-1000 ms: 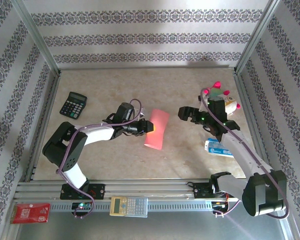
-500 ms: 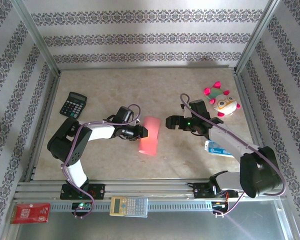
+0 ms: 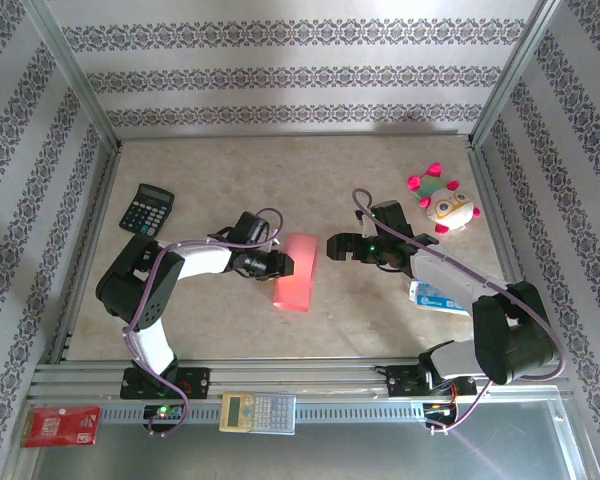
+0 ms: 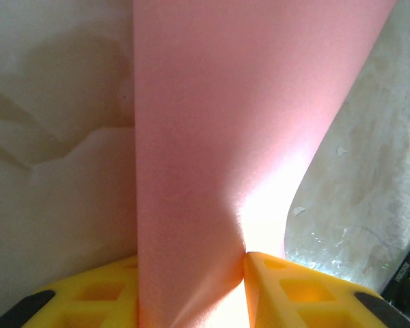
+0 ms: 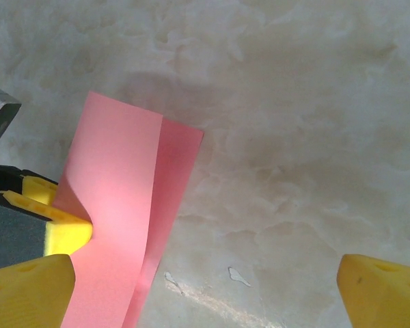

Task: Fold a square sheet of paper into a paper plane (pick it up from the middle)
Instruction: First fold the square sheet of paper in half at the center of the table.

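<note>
The square sheet of paper lay near the middle of the table, folded over on itself into a long salmon-pink strip. In the right wrist view the sheet showed two layers, the upper one stopping short of the lower, so a darker band ran along its right edge. In the left wrist view the paper rose as a doubled, curved band from between the yellow fingers.

The left gripper met the sheet at its left edge. Its fingers were part-way apart, with the doubled paper touching both, so we read it as holding the sheet. From the right wrist, one of those fingers pressed into the paper's left side.

The right gripper hovered just beside the sheet's far right corner, apart from it, its fingers spread wide with nothing between them.

Further out, a pink-and-white plush toy sat at the right, and a blue-and-white packet lay beside the right arm. A black calculator lay at the left. On the near rail we saw a beige calculator and a red card.
</note>
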